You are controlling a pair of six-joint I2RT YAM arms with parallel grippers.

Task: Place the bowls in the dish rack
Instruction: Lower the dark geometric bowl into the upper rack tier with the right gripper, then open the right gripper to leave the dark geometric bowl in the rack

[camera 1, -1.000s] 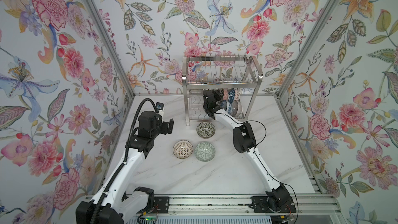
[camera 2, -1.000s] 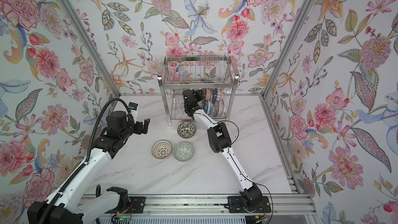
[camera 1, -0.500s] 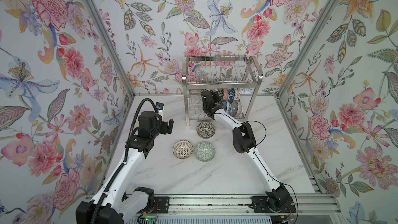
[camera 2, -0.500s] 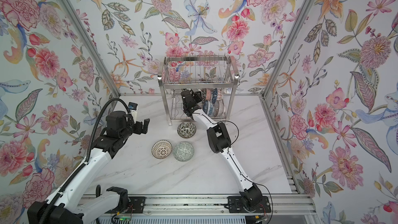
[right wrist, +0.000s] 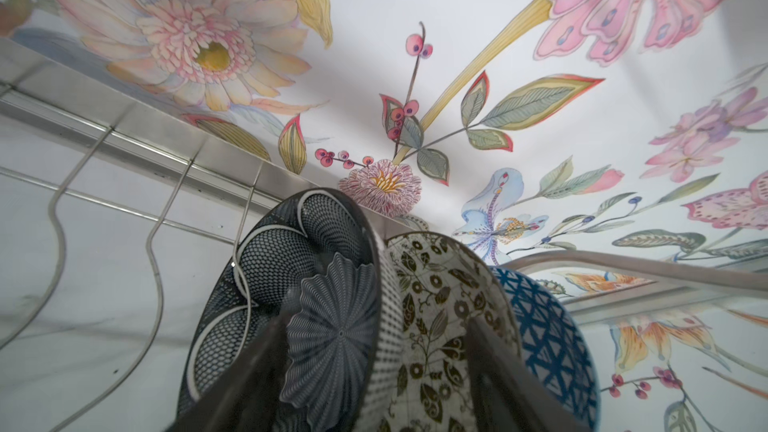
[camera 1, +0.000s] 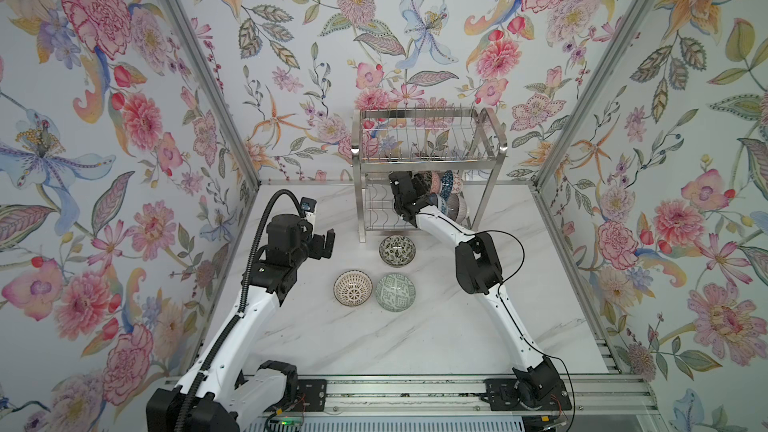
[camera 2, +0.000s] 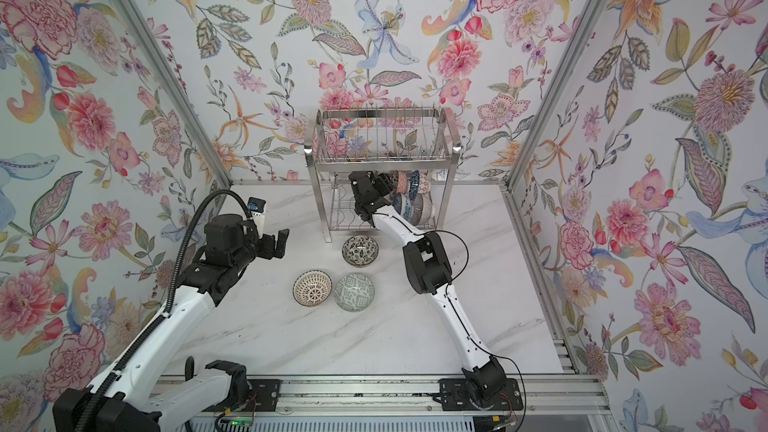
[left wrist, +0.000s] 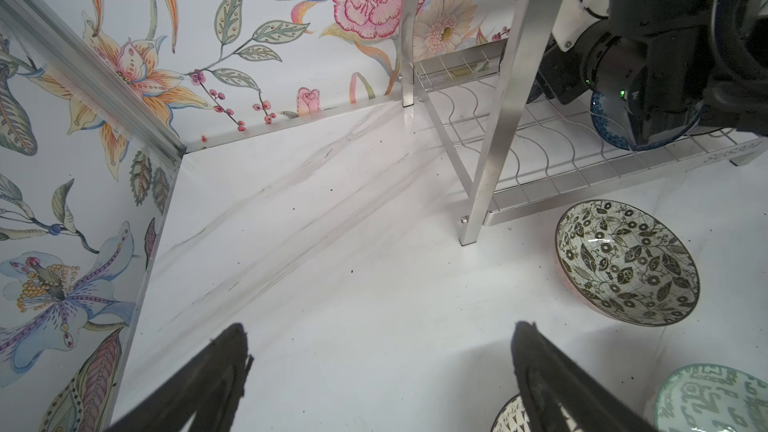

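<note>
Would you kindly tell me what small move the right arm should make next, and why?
Probably draw the right gripper straight back out of the dish rack. Its fingers stand apart either side of the wall of the dark mesh-patterned bowl, and that bowl sits on edge in the lower tier against a leaf-patterned bowl, so it looks placed.

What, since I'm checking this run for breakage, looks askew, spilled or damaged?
Nothing stands out. The loaded bowls stand on edge, leaning together, in the lower tier of the dish rack. The leaf bowl, radial-patterned bowl and green bowl sit upright on the table. No chips or spills show.
</note>
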